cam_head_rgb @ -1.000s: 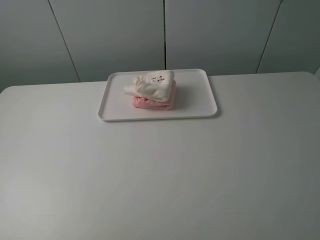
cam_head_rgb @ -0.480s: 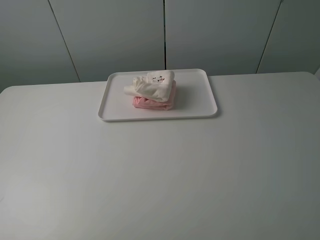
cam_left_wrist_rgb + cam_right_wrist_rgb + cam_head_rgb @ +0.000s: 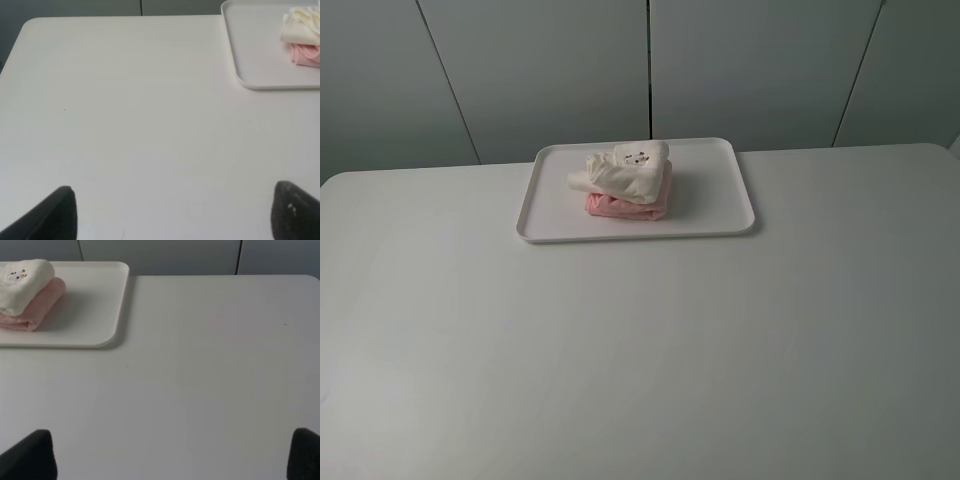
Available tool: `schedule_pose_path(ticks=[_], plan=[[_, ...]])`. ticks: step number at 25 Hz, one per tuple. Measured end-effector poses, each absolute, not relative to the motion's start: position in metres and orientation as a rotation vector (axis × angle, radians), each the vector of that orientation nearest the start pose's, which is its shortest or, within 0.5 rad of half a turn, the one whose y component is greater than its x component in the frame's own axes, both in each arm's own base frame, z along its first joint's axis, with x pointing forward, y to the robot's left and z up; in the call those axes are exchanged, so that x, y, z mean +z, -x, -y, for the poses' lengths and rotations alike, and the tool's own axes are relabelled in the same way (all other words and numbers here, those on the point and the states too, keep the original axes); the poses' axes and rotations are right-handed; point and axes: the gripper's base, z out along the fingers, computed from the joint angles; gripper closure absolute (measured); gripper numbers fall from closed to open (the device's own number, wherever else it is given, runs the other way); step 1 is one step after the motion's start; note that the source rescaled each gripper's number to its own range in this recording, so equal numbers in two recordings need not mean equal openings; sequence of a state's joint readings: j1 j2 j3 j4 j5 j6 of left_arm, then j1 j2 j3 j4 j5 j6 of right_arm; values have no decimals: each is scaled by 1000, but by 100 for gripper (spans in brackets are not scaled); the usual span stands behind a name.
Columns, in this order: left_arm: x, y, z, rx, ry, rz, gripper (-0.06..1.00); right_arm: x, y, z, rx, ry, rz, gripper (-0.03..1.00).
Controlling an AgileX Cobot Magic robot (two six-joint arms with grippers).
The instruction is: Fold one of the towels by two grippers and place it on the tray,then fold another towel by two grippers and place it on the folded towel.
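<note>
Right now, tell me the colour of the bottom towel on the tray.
Pale pink. The bottom towel shows best in the right wrist view, under the cream towel.

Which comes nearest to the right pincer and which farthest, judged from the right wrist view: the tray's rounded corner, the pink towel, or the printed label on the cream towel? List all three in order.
1. The tray: its rounded near corner lies closest to the open right pincer.
2. The pink towel: on the tray, under the cream towel.
3. The label: on top of the stack, farthest back.

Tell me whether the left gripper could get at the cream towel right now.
Probably yes: the left gripper is open, and only bare table lies between it and the cream towel, uncovered atop the pink towel.
</note>
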State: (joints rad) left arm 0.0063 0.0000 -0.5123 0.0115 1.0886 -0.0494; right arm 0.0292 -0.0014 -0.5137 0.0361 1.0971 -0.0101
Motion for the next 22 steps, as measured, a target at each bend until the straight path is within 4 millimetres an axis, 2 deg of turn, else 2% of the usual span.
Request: schedule_pose_path(ticks=[22], plan=[[278, 7, -1, -13, 58, -2059, -5, 278, 8, -3, 55, 43, -2065, -3]])
